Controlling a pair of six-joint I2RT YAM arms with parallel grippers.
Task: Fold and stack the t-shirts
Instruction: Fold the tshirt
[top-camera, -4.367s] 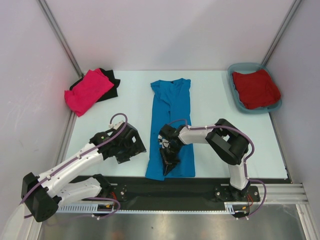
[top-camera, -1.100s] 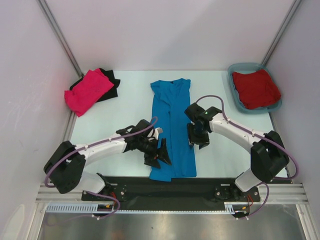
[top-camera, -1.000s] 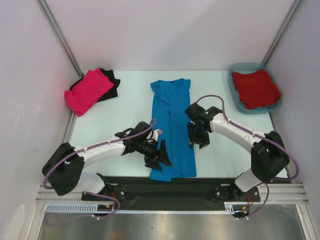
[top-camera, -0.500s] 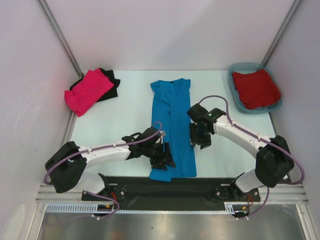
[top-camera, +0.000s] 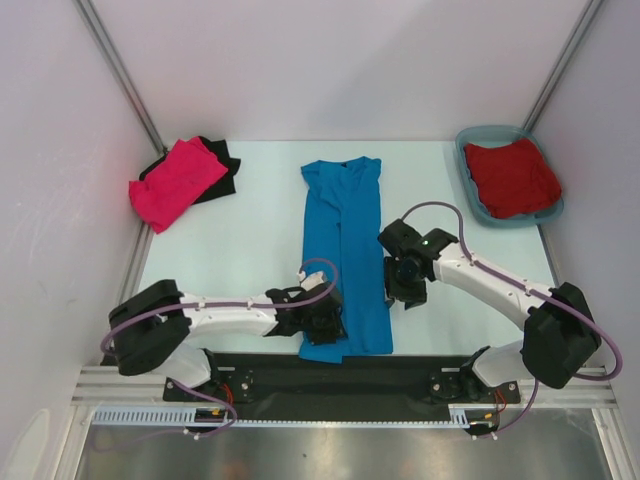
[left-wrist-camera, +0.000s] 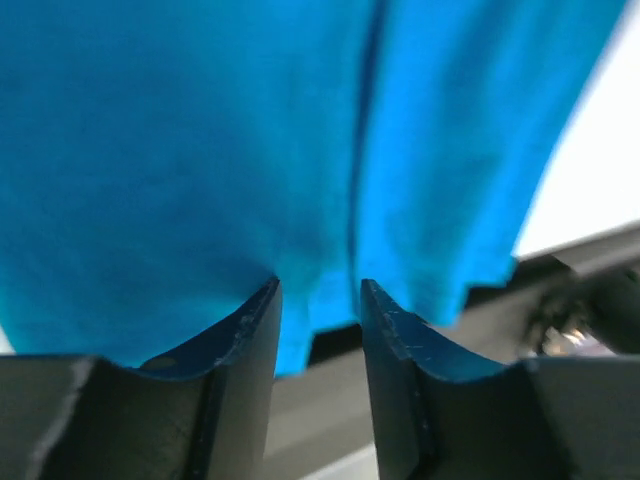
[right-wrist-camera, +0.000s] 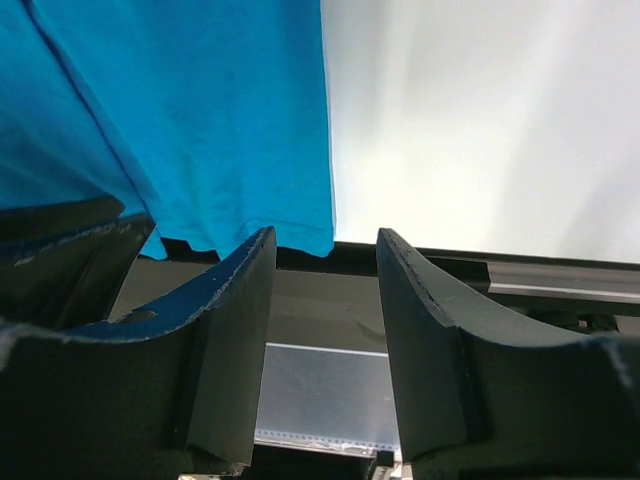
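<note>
Centrally on the pale table (top-camera: 250, 230) lies the bright blue cloth t-shirt (top-camera: 345, 220), folded lengthwise into a long narrow strip with its collar at the far end and its hem at the near edge. The left gripper (top-camera: 328, 325) sits low at the near left corner of that hem. In the left wrist view its two dark fingers (left-wrist-camera: 250, 330) stand a narrow gap apart, with blue cloth (left-wrist-camera: 200, 130) showing in the gap.

The right gripper (top-camera: 405, 290) is at the strip's right edge, jaws apart with nothing between them. Its wrist view shows the shirt's edge and hem (right-wrist-camera: 200, 100) beyond the fingertips.

At the far left a hot pink t-shirt (top-camera: 178, 182) lies on a black t-shirt (top-camera: 224, 166). At the far right a dark red t-shirt (top-camera: 512, 176) fills a teal plastic tub (top-camera: 466, 165).
</note>
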